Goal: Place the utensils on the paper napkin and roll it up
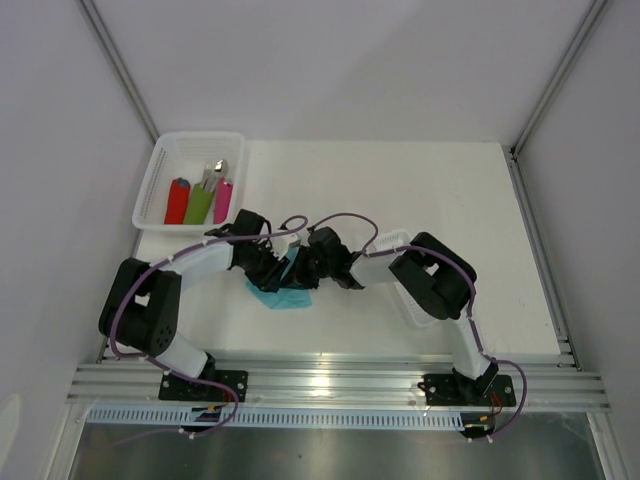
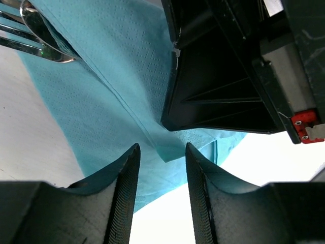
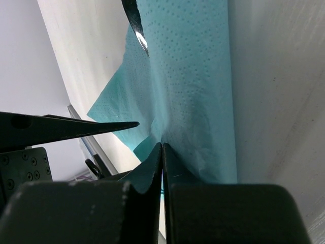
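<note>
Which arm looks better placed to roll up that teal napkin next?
Right, probably: the right hand is shut on the paper napkin, pinching a fold, while the left hand is open over it, gripping nothing.

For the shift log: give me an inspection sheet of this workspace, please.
Surface: white table, no spills seen.
Job's things: paper napkin folded partly over the utensils, tips sticking out.
Clutter: white basket holding red, green and pink rolls; second basket partly under right arm.
Hands: left hand open at the napkin's edge; right hand shut on the napkin.
Cables: purple cables run along each arm.
Surroundings: white walls, metal rail at near edge.
</note>
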Robot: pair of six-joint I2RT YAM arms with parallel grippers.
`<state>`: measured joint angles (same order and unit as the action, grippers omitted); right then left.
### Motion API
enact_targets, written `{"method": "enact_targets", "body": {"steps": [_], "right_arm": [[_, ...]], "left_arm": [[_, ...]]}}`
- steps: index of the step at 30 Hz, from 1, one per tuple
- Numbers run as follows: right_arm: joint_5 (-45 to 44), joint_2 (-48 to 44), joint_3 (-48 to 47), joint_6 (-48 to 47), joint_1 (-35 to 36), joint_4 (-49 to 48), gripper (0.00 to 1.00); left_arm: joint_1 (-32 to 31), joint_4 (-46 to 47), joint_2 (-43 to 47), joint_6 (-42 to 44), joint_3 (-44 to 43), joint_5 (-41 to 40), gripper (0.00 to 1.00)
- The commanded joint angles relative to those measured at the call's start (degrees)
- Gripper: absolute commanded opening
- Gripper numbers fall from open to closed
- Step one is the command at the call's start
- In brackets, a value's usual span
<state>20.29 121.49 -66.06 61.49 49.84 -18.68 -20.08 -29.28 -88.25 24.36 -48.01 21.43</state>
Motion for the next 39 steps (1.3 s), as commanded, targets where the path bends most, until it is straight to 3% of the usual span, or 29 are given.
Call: {"method": "enact_targets", "body": {"steps": [1, 9, 12, 14, 20, 23, 28, 31, 35, 39], "right_arm": [[-1.3, -2.5, 0.5, 0.3, 0.1, -1.9, 0.0], [-1.1, -2.5, 0.4, 0.4, 0.2, -1.9, 0.0], [-0.6, -2.5, 0.1, 0.1, 0.0, -1.6, 0.0], [-0.2, -2.4, -0.2, -0.1, -0.1, -1.5, 0.0], [-0.6, -2.4, 0.1, -0.2, -0.1, -1.2, 0.0], [-0.7, -2.3, 0.3, 0.0, -0.1, -1.4, 0.0], [-0.6, -2.3, 0.4, 0.6, 0.0, -2.0, 0.0], [-0.7, -2.3, 0.4, 0.8, 0.1, -2.5, 0.0], [-0.8, -2.4, 0.8, 1.3, 0.3, -3.0, 0.0], [-0.9, -2.7, 1.1, 1.4, 0.3, -3.2, 0.0]], "left_arm": [[-0.4, -3.0, -1.0, -1.4, -3.1, 1.3, 0.45], [-0.5, -5.1, -0.4, 1.4, -3.0, 2.1, 0.47], [-0.5, -1.8, 5.4, 7.7, -0.2, 0.6, 0.52], [-0.5, -0.1, 9.7, 16.4, 2.0, 1.7, 0.58], [-0.5, -2.6, 13.1, 36.3, 4.1, 5.4, 0.66], [-0.6, -6.7, 12.6, 48.3, 4.2, 9.0, 0.65], [-2.1, -4.4, 12.8, 55.9, 7.0, 7.0, 0.65], [-3.7, -2.4, 12.8, 57.7, 8.5, 5.3, 0.63], [-5.1, -0.3, 10.7, 56.9, 8.1, 3.3, 0.49], [-5.2, 0.4, 9.4, 58.3, 8.6, 2.4, 0.45]]}}
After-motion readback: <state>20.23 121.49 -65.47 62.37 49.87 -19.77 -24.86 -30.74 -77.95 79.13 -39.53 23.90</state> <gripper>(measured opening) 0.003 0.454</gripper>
